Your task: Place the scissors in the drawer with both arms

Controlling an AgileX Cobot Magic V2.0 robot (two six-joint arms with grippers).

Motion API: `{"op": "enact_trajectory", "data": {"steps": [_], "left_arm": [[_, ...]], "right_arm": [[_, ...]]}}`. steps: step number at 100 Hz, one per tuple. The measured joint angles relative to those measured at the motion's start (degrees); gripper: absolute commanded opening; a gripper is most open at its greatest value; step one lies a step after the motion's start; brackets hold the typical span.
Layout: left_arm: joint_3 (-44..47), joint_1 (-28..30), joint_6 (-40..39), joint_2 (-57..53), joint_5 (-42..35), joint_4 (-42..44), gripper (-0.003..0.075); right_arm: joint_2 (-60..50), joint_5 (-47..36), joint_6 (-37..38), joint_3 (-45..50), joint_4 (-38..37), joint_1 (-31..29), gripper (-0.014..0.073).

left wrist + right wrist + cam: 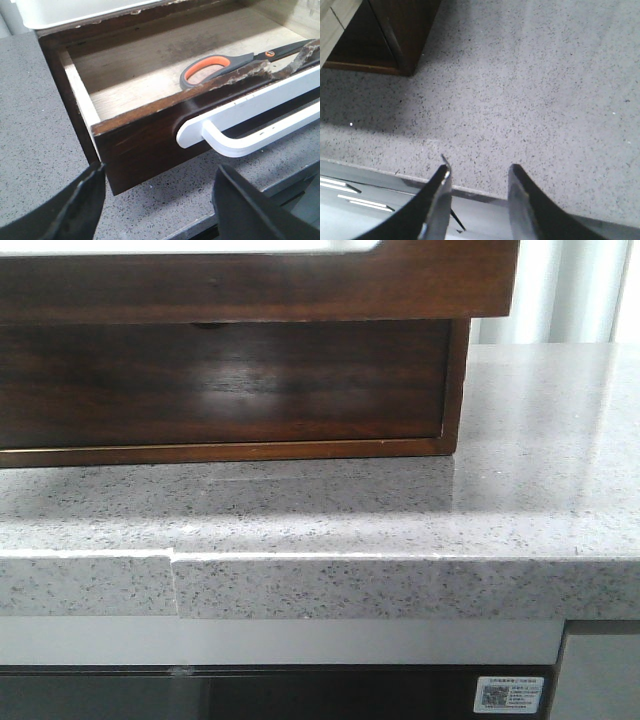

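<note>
The drawer is pulled out, with a dark brown glossy front and a white bar handle. The scissors, with grey and orange handles, lie inside on its pale wooden floor. In the front view the drawer front juts out over the lower drawer front. My left gripper is open and empty, just in front of the drawer's front corner and above the counter. My right gripper is open and empty over the counter's front edge, apart from the cabinet. Neither gripper shows in the front view.
The brown cabinet stands on a grey speckled stone counter. A white tray rests on top of the cabinet. The counter's front edge drops to a dark panel with a label below.
</note>
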Motion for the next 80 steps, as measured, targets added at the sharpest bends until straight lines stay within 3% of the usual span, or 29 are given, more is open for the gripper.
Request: {"op": "enact_trajectory", "data": {"steps": [10,32,80], "left_arm": [[0.0,0.0,-0.6,0.0,-0.1,0.0,0.0316],[0.0,0.0,-1.2,0.0,-0.1,0.0,-0.002],[0.0,0.0,-4.6,0.0,-0.2,-0.6,-0.002]], "right_arm": [[-0.1,-0.4,0.0,0.0,0.0,0.0,0.0157],[-0.2,-0.5,0.1,0.0,0.0,0.0,-0.0069],[-0.2,-0.2,0.1,0.0,0.0,0.0,-0.0069]]}}
